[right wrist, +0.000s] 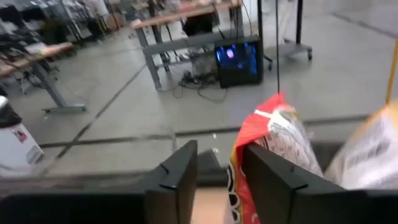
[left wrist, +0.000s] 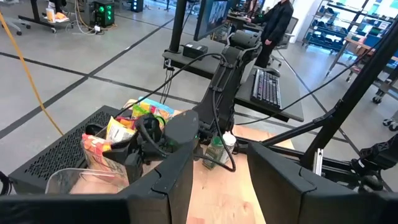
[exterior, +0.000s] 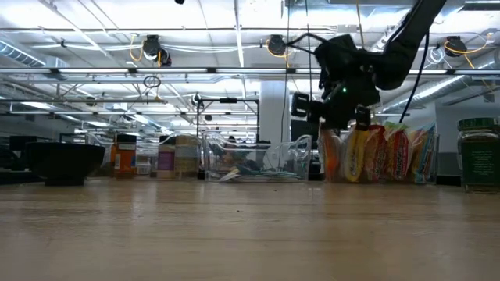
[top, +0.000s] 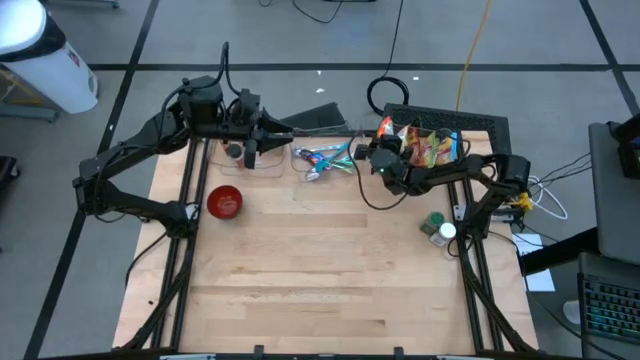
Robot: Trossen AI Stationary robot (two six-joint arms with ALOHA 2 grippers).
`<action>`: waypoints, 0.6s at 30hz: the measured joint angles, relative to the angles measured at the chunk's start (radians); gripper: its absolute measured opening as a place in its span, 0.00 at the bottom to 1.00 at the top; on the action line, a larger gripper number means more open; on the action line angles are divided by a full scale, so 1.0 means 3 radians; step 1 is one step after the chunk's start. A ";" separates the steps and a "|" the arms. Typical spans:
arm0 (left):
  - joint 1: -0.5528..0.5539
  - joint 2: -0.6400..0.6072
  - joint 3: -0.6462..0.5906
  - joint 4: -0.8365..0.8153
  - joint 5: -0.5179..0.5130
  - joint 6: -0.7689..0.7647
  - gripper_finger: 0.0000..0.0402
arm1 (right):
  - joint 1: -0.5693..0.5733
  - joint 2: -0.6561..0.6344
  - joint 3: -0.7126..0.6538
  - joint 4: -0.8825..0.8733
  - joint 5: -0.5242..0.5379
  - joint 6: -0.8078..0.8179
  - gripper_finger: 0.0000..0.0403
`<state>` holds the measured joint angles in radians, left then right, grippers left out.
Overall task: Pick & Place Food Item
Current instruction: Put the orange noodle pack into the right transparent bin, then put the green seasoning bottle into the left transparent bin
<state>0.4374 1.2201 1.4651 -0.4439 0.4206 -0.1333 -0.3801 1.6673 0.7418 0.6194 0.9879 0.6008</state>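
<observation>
Right gripper [top: 379, 148] at the far-right table edge, fingers parted with a clear gap, nothing between them, red snack bag [right wrist: 268, 140] just beside one finger, first in the row of snack bags [top: 432, 146]. Probably best to centre on the bag top before closing. Left gripper [top: 268, 138] waiting above the clear container [top: 322, 160], fingers apart, empty.

one red bowl [top: 224, 202], several clear bins [top: 322, 160], several jars [top: 437, 227].
</observation>
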 joint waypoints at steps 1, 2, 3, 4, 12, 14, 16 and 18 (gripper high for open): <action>0.0000 0.0000 0.0000 -0.0003 0.0000 0.0000 0.40 | 0.0000 -0.0029 -0.0001 0.0071 -0.0002 -0.0122 0.30; 0.0000 0.0000 0.0000 -0.0003 0.0000 0.0000 0.40 | 0.0004 -0.0067 -0.0001 0.0152 -0.0002 -0.0249 0.32; 0.0000 0.0000 0.0000 -0.0003 0.0000 0.0003 0.40 | 0.0010 -0.0104 -0.0001 0.0236 -0.0001 -0.0381 0.34; 0.0000 0.0000 -0.0001 -0.0002 0.0000 0.0011 0.40 | 0.0022 -0.0146 -0.0001 0.0306 0.0000 -0.0512 0.35; 0.0000 0.0000 0.0000 -0.0003 0.0000 0.0029 0.40 | 0.0111 -0.0583 -0.0001 0.0236 0.0009 -0.1263 0.40; 0.0000 0.0000 0.0000 -0.0002 0.0000 0.0021 0.40 | 0.0118 -0.0612 0.0005 0.0084 0.0013 -0.1247 0.39; -0.0001 0.0000 0.0000 -0.0002 0.0000 0.0013 0.40 | 0.0118 -0.0621 -0.0003 -0.0214 0.0010 -0.1103 0.38; -0.0001 0.0000 0.0000 -0.0002 0.0002 -0.0024 0.40 | 0.0117 -0.0614 -0.0005 -0.0479 0.0009 -0.0857 0.38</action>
<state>0.4370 1.2201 1.4651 -0.4446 0.4212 -0.1406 -0.3450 1.4830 0.7403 0.4758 0.9905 0.3437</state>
